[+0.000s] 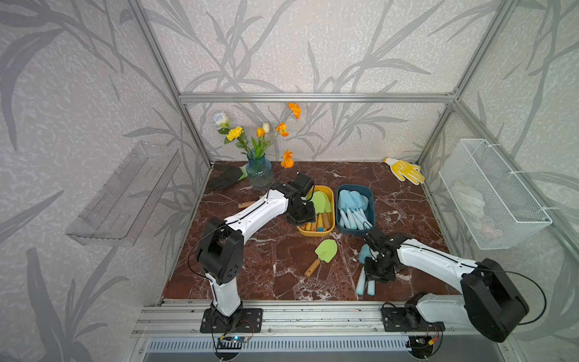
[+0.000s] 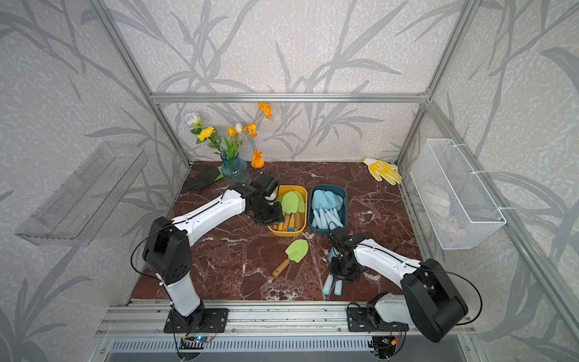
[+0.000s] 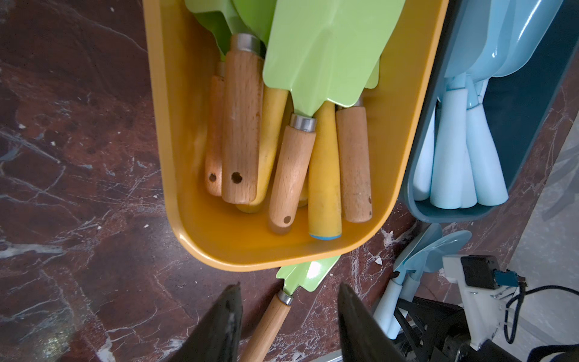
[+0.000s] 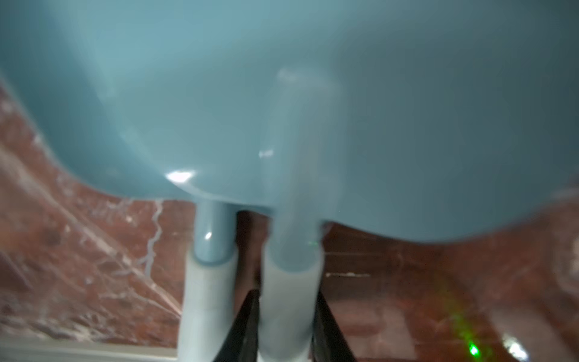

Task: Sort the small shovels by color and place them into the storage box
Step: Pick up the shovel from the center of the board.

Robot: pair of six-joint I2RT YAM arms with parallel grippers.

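Your right gripper point(image 4: 286, 293) pinches one light blue plastic shovel point(image 4: 289, 269) by its handle on the red marble tabletop point(image 1: 282, 266). Your left gripper point(image 3: 289, 286) hangs spread and empty above the yellow plastic box point(image 3: 175, 125).

Soft, even light filled both top views, leaving only faint shadows on the marble tabletop point(image 1: 282, 272). The right wrist view was badly blurred: the light blue shovel point(image 4: 291, 141) was smeared and glinting, with a green flare at five o'clock. The left wrist view was sharp.
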